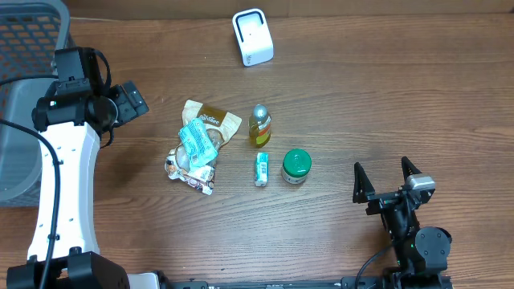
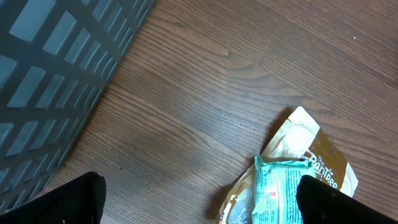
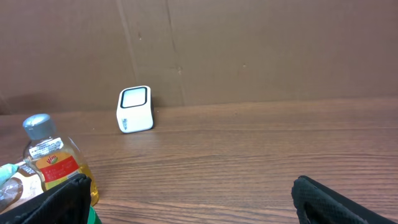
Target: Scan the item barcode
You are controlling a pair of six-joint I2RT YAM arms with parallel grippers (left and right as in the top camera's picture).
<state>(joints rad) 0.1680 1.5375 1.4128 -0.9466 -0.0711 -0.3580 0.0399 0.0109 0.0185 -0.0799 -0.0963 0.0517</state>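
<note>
A white barcode scanner (image 1: 252,37) stands at the back of the table, also seen in the right wrist view as the scanner (image 3: 134,109). Several items lie mid-table: a brown pouch (image 1: 212,119), a teal packet (image 1: 197,143) on top of it, a yellow bottle (image 1: 259,126), a small tube (image 1: 261,168) and a green-lidded jar (image 1: 295,166). My left gripper (image 1: 130,99) hovers open left of the pouch; its view shows the teal packet (image 2: 277,190) by its right finger. My right gripper (image 1: 384,178) stands open and empty, right of the jar.
A grey mesh basket (image 1: 24,48) fills the far left, showing as the basket (image 2: 56,62) in the left wrist view. A crumpled snack wrapper (image 1: 189,170) lies below the teal packet. A brown wall backs the table behind the scanner.
</note>
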